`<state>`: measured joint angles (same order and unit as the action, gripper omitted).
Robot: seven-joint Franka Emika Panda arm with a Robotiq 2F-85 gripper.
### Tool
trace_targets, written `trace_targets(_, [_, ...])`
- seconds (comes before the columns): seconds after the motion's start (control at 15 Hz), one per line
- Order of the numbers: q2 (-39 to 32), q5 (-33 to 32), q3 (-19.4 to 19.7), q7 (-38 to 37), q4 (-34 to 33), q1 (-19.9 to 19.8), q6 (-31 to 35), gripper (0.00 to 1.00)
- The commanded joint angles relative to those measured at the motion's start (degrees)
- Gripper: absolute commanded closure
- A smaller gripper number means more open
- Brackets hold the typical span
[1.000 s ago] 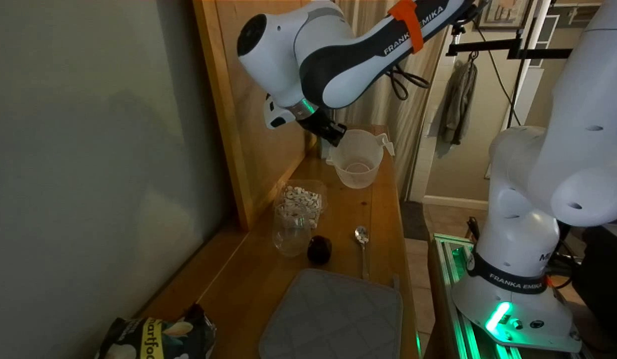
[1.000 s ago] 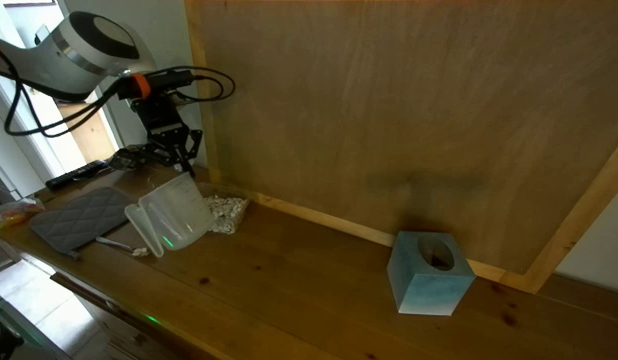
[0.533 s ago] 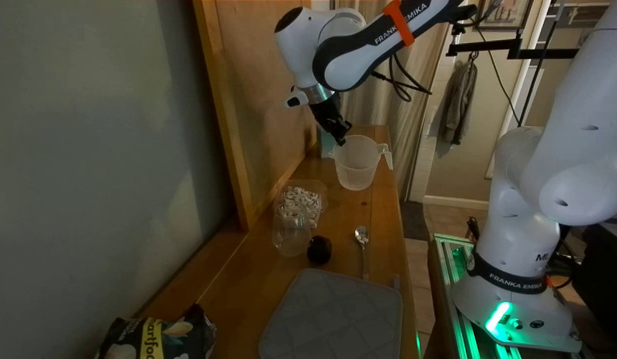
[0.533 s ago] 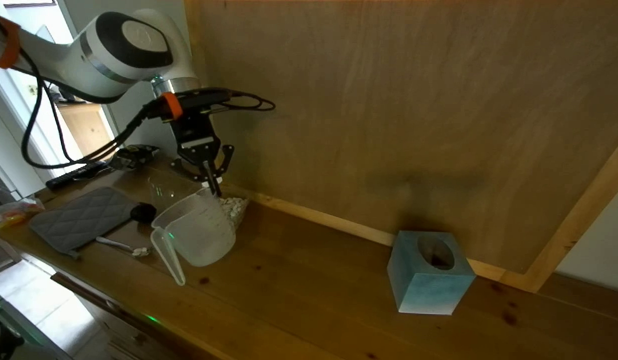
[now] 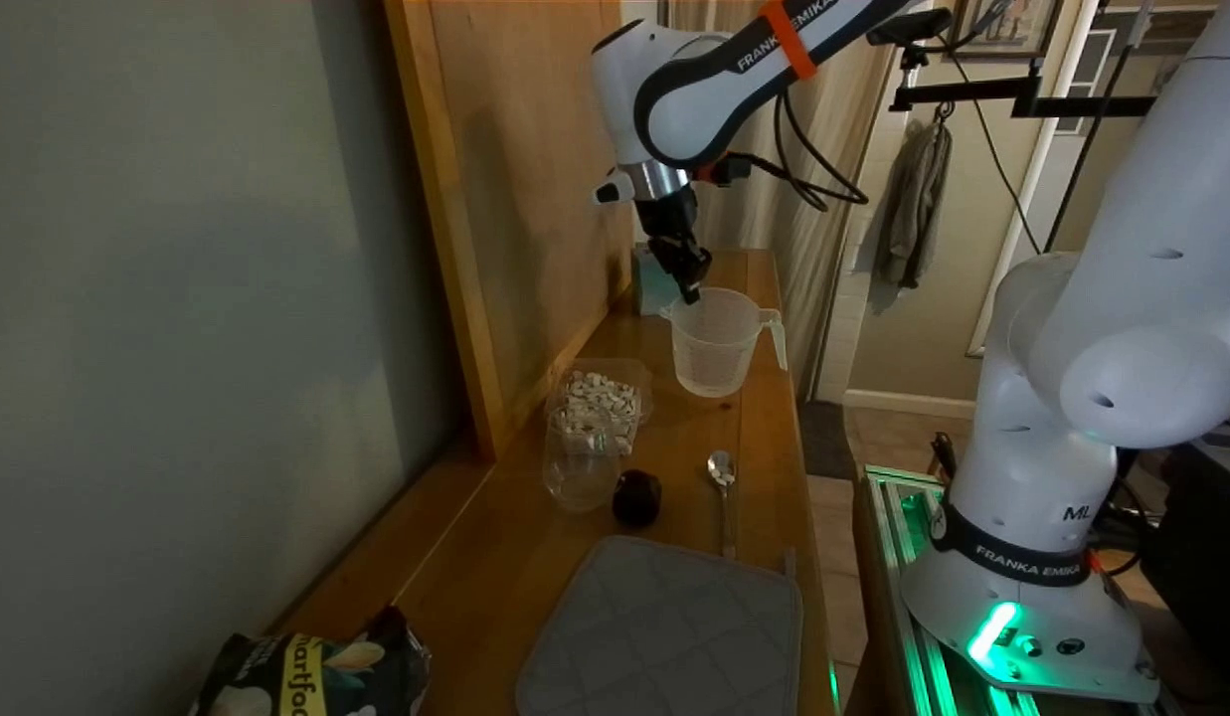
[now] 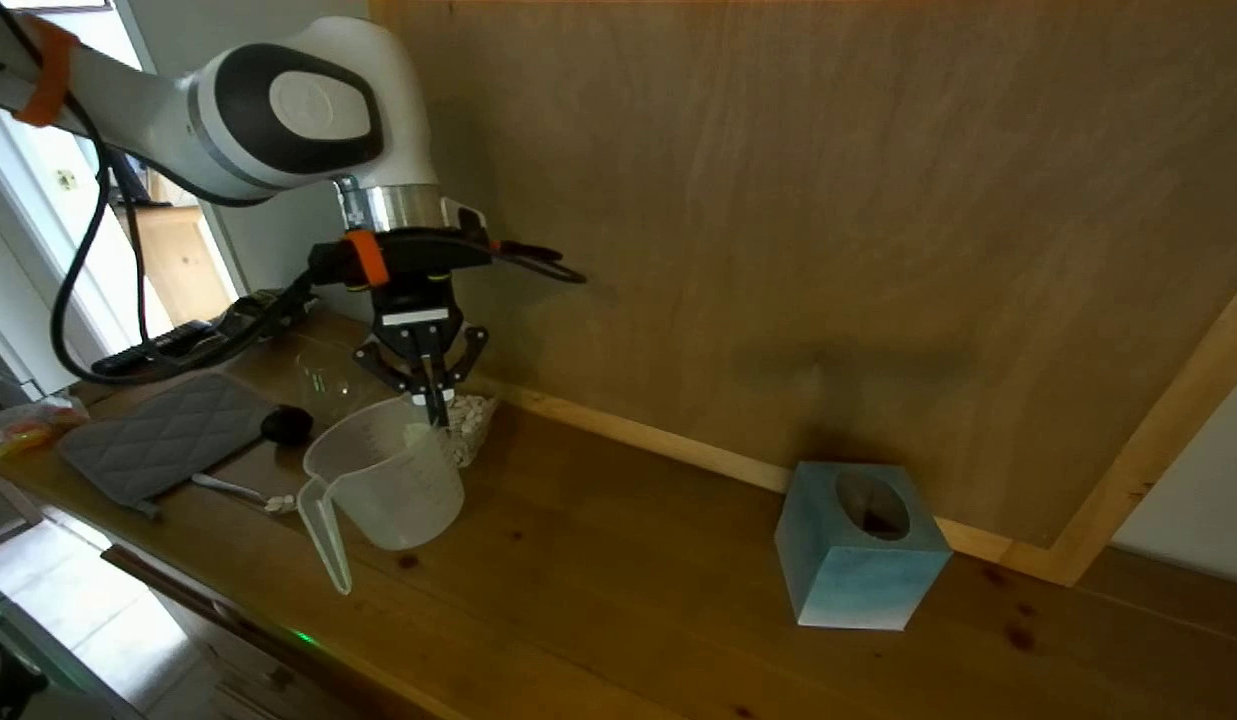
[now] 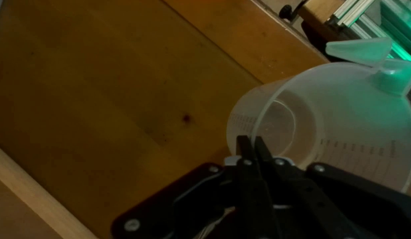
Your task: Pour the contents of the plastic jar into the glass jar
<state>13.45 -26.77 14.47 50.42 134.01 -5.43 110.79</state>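
Observation:
The plastic jar, a translucent cup with a side handle, hangs nearly upright from my gripper in both exterior views [image 5: 716, 353] [image 6: 403, 500]. My gripper [image 5: 690, 294] [image 6: 438, 415] points down, shut on the jar's rim opposite the handle. In the wrist view the fingertips [image 7: 253, 141] pinch the wall of the plastic jar [image 7: 355, 116], and its inside looks empty. I cannot tell whether its base touches the table. The glass jar [image 5: 582, 472] stands apart, clear and upright; it is faint in an exterior view [image 6: 323, 375]. Its contents are unclear.
A clear box of white pebbles [image 5: 605, 398] stands behind the glass jar. A black round object [image 5: 636, 499], a spoon [image 5: 721, 482] and a grey pad [image 5: 664, 636] lie nearby. A blue tissue box [image 6: 863, 550] stands against the wooden panel [image 6: 728, 250].
The plastic jar has gone from tilted to nearly upright and has come down. My gripper has turned to point downward and stays shut on the rim. The glass jar has not moved.

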Motion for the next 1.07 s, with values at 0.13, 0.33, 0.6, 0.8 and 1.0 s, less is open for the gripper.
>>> trace_targets(0.13, [-0.77, 5.87, 1.44, 2.92, 0.22, -2.5, 0.27, 0.99])
trace_targets(0.33, [-1.74, 7.77, 2.35, 3.42, 0.7, -3.43, 1.42, 0.99])
trace_targets(0.6, [-3.05, 9.42, 2.95, 4.38, 0.81, -4.32, 1.65, 0.99])
trace_targets(0.8, [-3.97, 10.19, 2.98, 4.94, 0.65, -4.78, 1.78, 0.99])
trace_targets(1.0, [-4.7, 11.27, 3.1, 5.49, 0.52, -5.25, 1.98, 0.99])
